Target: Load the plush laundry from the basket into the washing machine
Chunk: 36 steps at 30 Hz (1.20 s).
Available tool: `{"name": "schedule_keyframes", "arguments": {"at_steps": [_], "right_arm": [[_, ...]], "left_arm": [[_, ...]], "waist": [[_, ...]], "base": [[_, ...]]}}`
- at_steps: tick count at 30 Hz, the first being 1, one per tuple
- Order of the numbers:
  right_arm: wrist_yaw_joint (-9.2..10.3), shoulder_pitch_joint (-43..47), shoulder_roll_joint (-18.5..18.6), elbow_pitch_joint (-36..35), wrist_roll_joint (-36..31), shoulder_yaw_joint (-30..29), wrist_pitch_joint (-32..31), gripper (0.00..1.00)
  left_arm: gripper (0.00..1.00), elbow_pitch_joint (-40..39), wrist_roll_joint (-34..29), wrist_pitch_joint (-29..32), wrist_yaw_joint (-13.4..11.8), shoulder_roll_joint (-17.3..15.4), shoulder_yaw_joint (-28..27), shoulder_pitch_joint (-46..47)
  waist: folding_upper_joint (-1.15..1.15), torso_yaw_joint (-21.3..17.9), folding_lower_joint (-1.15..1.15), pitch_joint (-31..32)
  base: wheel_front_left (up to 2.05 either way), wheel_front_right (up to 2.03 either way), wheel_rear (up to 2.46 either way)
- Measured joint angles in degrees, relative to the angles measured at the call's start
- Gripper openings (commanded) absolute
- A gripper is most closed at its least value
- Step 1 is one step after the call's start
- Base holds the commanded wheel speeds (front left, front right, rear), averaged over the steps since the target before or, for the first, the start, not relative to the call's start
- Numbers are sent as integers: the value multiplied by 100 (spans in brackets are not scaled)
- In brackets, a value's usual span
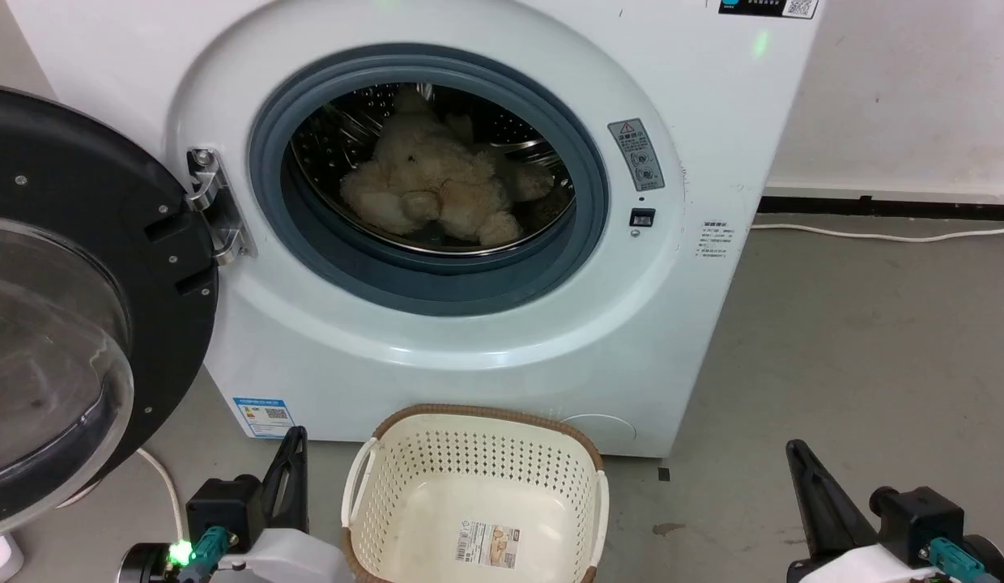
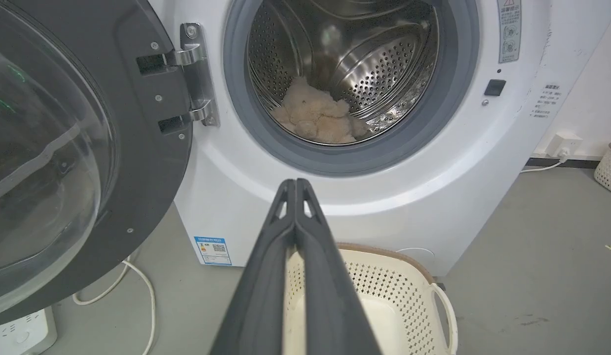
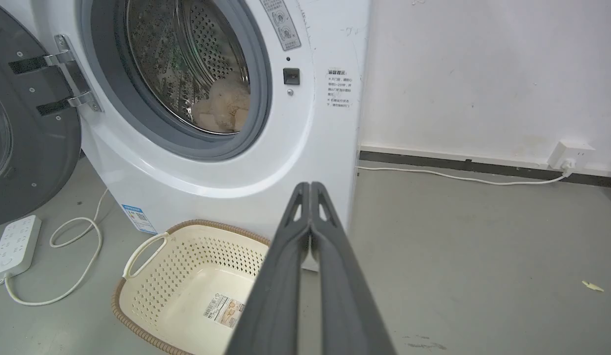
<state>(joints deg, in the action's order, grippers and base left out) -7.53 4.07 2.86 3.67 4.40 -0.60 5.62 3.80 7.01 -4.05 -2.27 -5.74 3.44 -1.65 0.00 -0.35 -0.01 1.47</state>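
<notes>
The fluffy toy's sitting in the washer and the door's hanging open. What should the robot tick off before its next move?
1. The plush laundry lies wholly inside the washing machine, nothing draped over the grey ring: ok.
2. The basket is empty apart from its sticker: ok.
3. The left gripper is shut and holds nothing: ok.
4. The right gripper is shut and holds nothing: ok.
5. The door stands wide open; whether its closing swing clears the left gripper and the basket: cannot tell.

Grey floor (image 1: 858,364), washing machine (image 1: 486,356), basket (image 1: 470,457), power strip (image 3: 15,244)
</notes>
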Motion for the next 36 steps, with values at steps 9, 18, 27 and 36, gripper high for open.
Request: {"name": "schedule_keyframes", "arguments": {"at_steps": [9,18,27,36], "right_arm": [[0,-80,0,-57,-77,8,-100,0],[0,-121,0,-112,-145,20,-209,0],[0,-170,0,-177,-238,32,-302,0],[0,-254,0,-242,-303,43,-410,0]], "left_arm": [[0,-68,-108,70,44,75,-56,26],[0,-142,-241,149,91,120,-111,48],[0,-194,-386,209,127,148,-187,50],[0,-263,-494,302,151,192,-246,54]], "waist": [[0,7,0,-28],[0,13,0,-56],[0,20,0,-84],[0,27,0,-112]], "base": [[0,0,0],[0,0,0],[0,0,0],[0,0,0]]}}
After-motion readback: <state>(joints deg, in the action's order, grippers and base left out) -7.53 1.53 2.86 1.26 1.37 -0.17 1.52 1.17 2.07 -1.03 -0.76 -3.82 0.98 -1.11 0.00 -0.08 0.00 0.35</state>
